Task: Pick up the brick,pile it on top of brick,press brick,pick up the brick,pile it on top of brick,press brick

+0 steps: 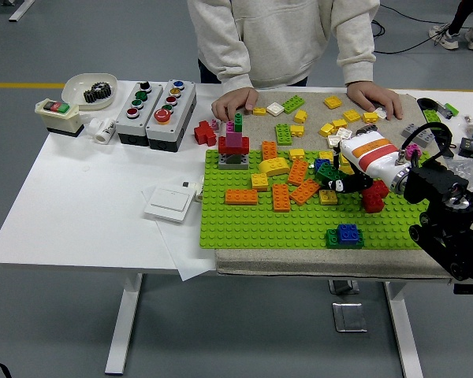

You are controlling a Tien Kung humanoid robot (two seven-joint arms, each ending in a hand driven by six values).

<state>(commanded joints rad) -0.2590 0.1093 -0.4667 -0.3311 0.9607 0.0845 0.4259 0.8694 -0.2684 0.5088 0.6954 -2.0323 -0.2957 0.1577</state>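
Right hand (340, 183) fingers nearly level, green brick (329, 175) between them

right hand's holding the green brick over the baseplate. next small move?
Probably keep the fingers closed on the green brick and carry it a little left. The right hand holds it among the loose bricks, and the blue-on-green stack waits nearer the baseplate front edge.

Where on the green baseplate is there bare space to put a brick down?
Free: the green baseplate along its near edge, left of the blue-and-green stack, below the orange bricks. Crowded: the far half, around the right hand.
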